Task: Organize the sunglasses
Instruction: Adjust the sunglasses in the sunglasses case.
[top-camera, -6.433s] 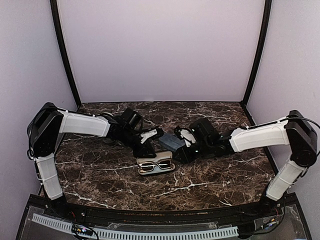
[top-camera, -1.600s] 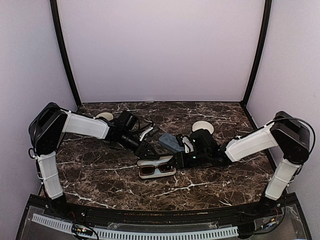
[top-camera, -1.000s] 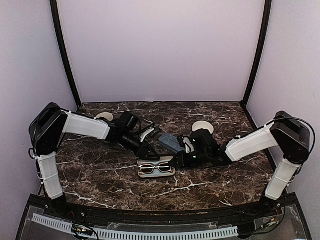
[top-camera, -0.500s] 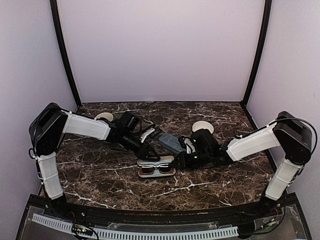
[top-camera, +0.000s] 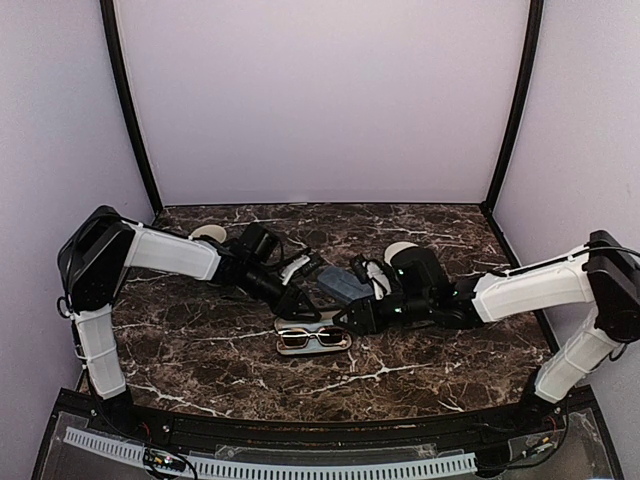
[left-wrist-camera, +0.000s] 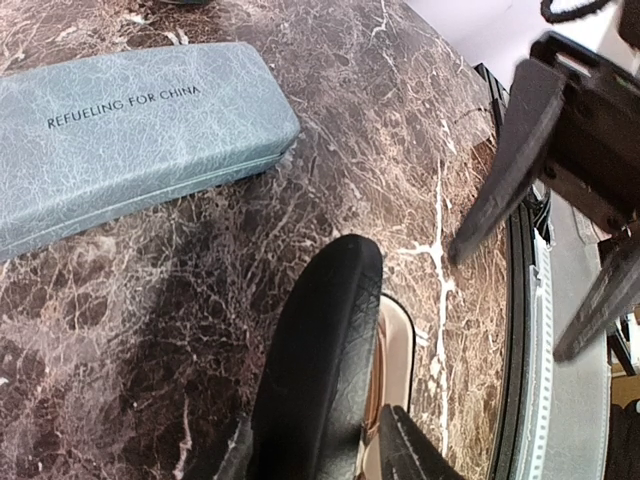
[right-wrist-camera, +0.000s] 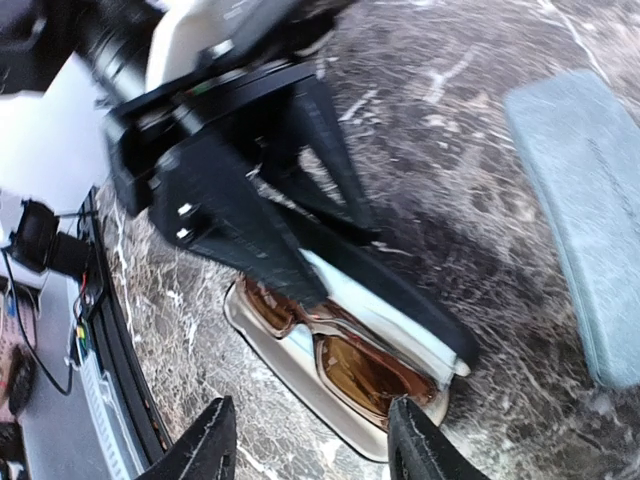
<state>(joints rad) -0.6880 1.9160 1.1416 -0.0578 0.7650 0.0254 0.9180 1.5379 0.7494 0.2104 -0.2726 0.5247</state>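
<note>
An open black glasses case (top-camera: 313, 340) lies mid-table with a pair of sunglasses (top-camera: 308, 338) in its pale tray; the brown lenses show in the right wrist view (right-wrist-camera: 400, 365). My left gripper (top-camera: 303, 306) is closing on the case's raised black lid (left-wrist-camera: 325, 350). My right gripper (top-camera: 352, 318) is open and empty, just above the case's right end, its fingers spread wide (right-wrist-camera: 312, 440). The closed blue-grey case (top-camera: 345, 283) lies just behind. Only one pair of sunglasses shows.
The blue-grey case (left-wrist-camera: 130, 125) reads "REFUELING FOR CHINA". Two white discs lie on the marble table, one far left (top-camera: 208, 232) and one behind my right wrist (top-camera: 400, 251). Black posts and pale walls close in the sides and back.
My right arm has pulled back and swung its elbow to the right, with its gripper still at the case's right end. My left gripper is closing on the lid.
</note>
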